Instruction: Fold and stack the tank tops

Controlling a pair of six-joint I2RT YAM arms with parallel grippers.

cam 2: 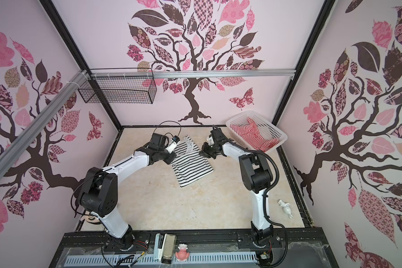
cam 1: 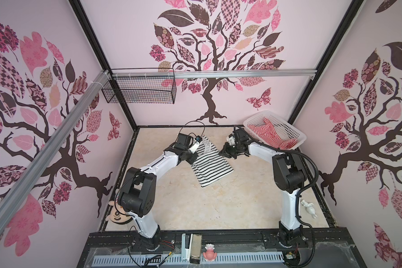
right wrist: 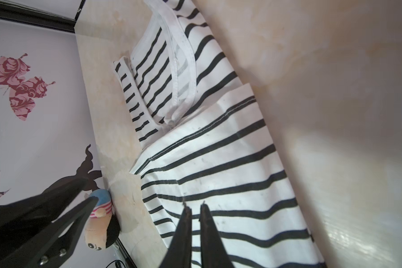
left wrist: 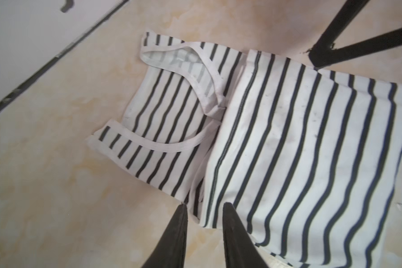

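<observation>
A lab test booth is shown: robot arms (cam 1: pixel 157 163) are bolted to a rail (cam 1: pixel 230 237) and boxed in by tree-printed walls (cam 1: pixel 232 109).

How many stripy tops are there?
2. The black-and-white striped tank top lies folded on the beige table; the red-and-white striped tank top sits crumpled in the white perforated plastic basket at the back right. More could hide underneath it.

Soft, even light; top views bend at edges, wrist views slightly blurred, glare on table (right wrist: pixel 348 234).
</observation>
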